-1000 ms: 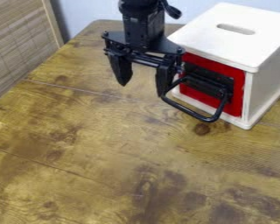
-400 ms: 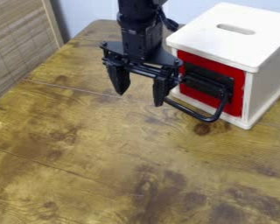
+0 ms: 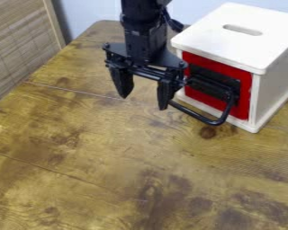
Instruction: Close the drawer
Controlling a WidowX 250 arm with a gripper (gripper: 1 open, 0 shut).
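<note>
From here I can see a black robot arm [image 3: 143, 27] reaching down over the far part of a brown wooden worktop [image 3: 98, 171], a little left of the white box. Its pincer [image 3: 144, 88] hangs at the lower end with the two fingers spread wide, one to the left and one to the right, and only open air between them. The right finger is near the left side of the box's red front. With the arm partly in the way, I can't quite tell whether that finger touches the handle's near-left end or merely overlaps it from where I stand.

The box [image 3: 245, 34] sits upright on the worktop at the far right, white and cube-shaped, with a narrow slot [image 3: 243, 30] cut in its top. The drawer [image 3: 240, 106] is set in the side that faces near and left. Its front panel is red, with a black plate [image 3: 215, 81] across the middle. A large black loop handle [image 3: 207, 119] sticks out from it towards the near left, low over the worktop. The drawer front looks close to the box's face, though from this angle I can't be sure how far in it sits.

The worktop shows dark knots and a pale line [image 3: 72, 91] running across the boards to the left of the arm. One dark round knot [image 3: 208, 132] lies just on the near side of the handle. At the far left stands a light woven-looking panel [image 3: 21, 40] with a pale wooden edge. A pale wall [image 3: 93, 9] rises behind the worktop.
</note>
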